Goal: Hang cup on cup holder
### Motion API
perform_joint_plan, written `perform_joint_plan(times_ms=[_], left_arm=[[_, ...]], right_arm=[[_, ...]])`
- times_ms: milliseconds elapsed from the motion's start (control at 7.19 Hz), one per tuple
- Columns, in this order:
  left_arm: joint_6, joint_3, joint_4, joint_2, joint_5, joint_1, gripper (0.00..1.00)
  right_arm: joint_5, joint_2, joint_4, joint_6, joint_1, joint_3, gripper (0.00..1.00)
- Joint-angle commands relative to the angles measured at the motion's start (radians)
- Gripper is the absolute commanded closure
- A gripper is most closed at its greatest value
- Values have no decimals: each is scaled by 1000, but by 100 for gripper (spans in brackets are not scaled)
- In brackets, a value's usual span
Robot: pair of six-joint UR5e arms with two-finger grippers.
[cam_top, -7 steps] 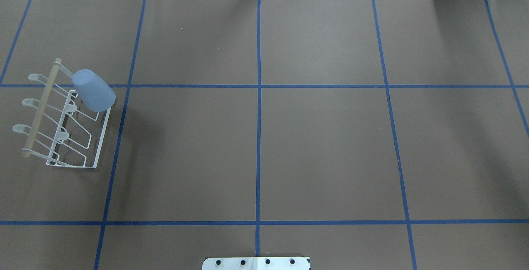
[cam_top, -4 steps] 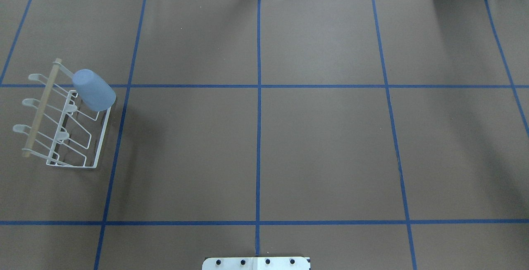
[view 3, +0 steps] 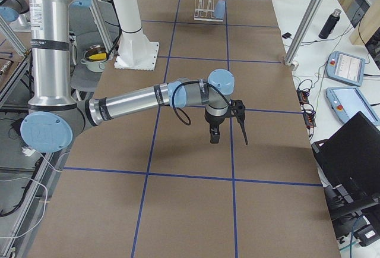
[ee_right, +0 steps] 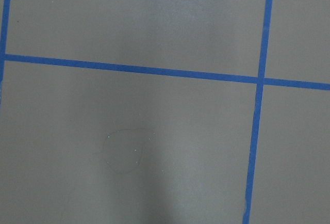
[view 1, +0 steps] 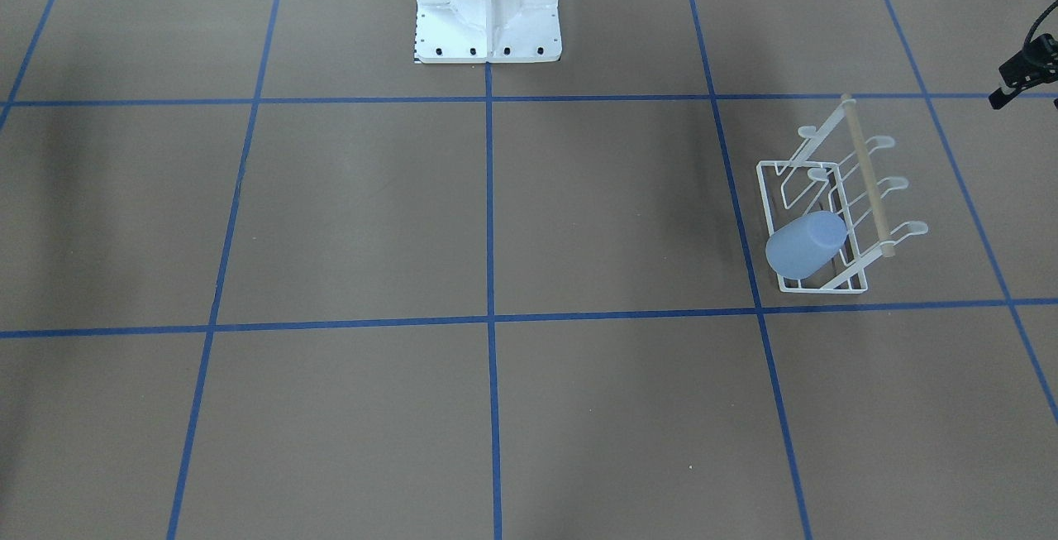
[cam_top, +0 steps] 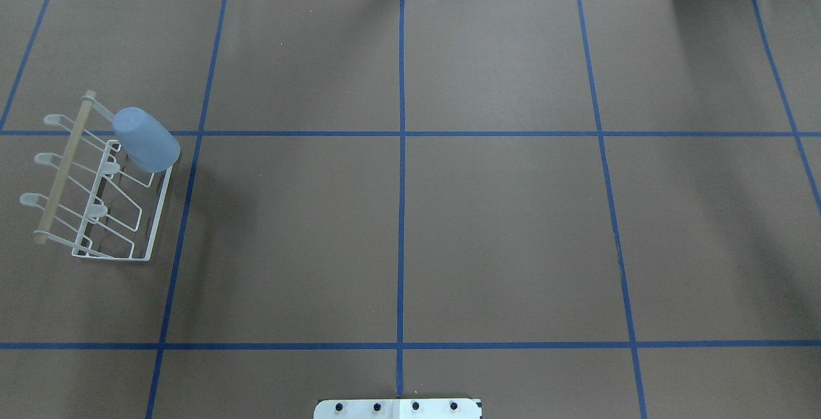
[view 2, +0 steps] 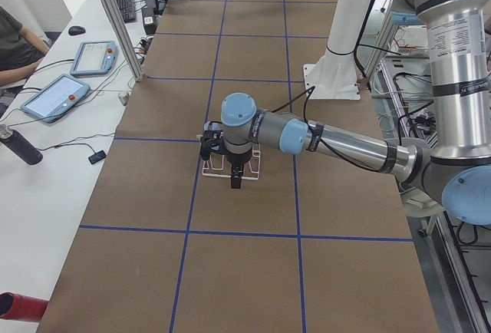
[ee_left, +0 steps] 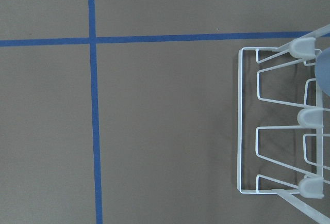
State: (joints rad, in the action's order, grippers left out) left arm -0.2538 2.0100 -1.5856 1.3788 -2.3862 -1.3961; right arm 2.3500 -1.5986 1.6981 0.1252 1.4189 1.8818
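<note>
The pale blue cup (cam_top: 146, 140) sits tilted over the end prong of the white wire cup holder (cam_top: 96, 213) at the table's left side. Both also show in the front view, cup (view 1: 806, 244) and holder (view 1: 826, 193). In the left wrist view the holder (ee_left: 247, 131) is at the right, with the cup's edge (ee_left: 325, 69) just in frame. My left gripper (view 2: 236, 182) hangs beside the holder and my right gripper (view 3: 214, 137) hangs over bare table. Both show only in the side views, so I cannot tell whether they are open or shut.
The white robot pedestal (view 1: 488, 2) stands at the table's near middle edge. Blue tape lines (cam_top: 401, 213) grid the brown table. A side bench holds tablets (view 2: 60, 95) and a bottle (view 2: 19, 145). A laptop (view 3: 350, 151) sits beyond the right end.
</note>
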Motion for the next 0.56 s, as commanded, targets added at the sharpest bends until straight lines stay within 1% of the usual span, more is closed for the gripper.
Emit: perform_joint_plan(times_ms=[0,418], left_arm=[[-7,-1,0,2,-1,0,2],[-7,1,0,0,-1,-3,2]], right_arm=[[0,0,0,7,0,8,0],[0,-4,0,8,0,16,0]])
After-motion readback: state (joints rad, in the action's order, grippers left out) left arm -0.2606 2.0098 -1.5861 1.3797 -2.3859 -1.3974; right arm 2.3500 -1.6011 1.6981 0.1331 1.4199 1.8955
